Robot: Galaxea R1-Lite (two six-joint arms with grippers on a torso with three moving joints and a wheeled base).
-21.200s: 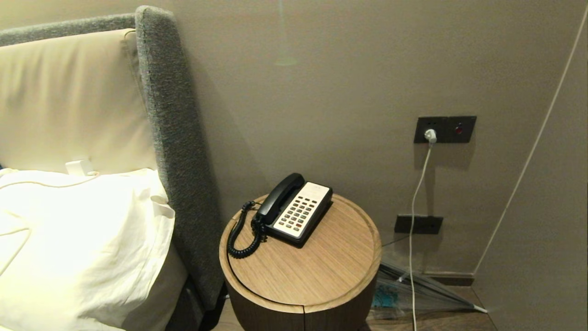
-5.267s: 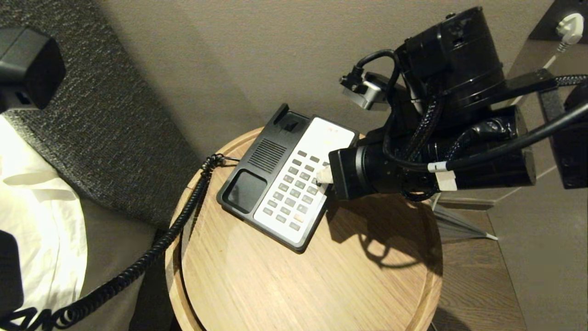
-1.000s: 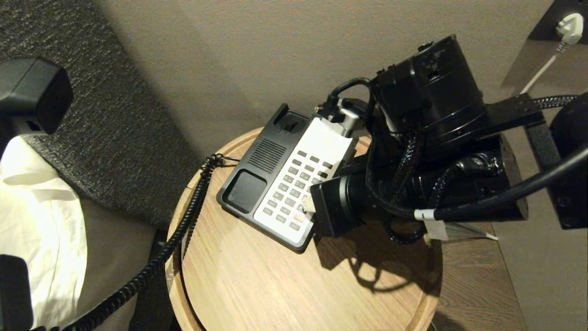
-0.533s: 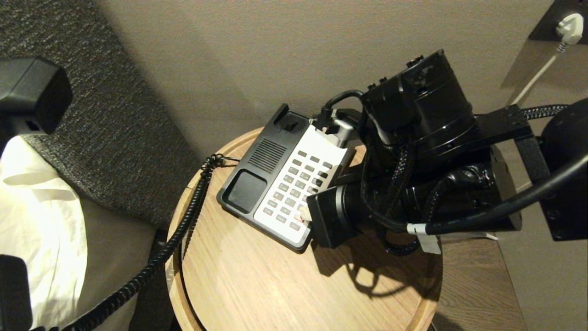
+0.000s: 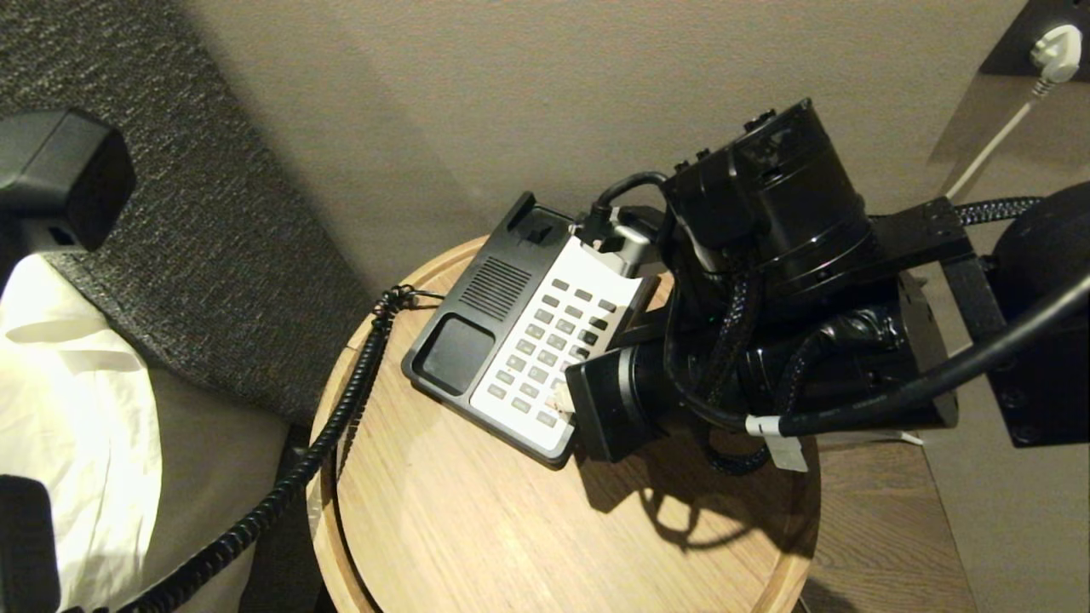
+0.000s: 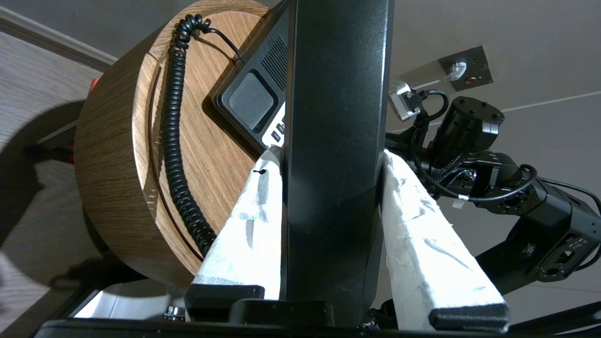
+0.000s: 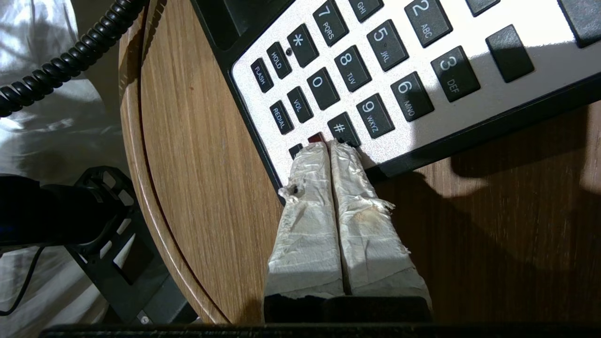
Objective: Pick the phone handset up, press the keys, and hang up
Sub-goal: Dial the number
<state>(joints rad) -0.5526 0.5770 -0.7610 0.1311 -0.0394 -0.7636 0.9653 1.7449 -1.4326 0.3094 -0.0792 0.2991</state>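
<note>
The phone handset (image 6: 335, 117) is off its cradle, clamped between the padded fingers of the left gripper (image 6: 334, 155), held out past the round table (image 5: 477, 528) at about nine o'clock from the phone base (image 5: 524, 340). The key-pressing step is in hand. The right gripper (image 7: 331, 146), fingers pressed together, has its tips on the keypad's bottom row beside "#". Legible keys: "FLASH", "HOLD", "REDIAL", "VOL", "PQRS", "WXYZ". Next likely calls for lifting clear, then reseating the handset.

Black handset (image 6: 335, 117), wood-grain table (image 5: 511, 528)
</note>
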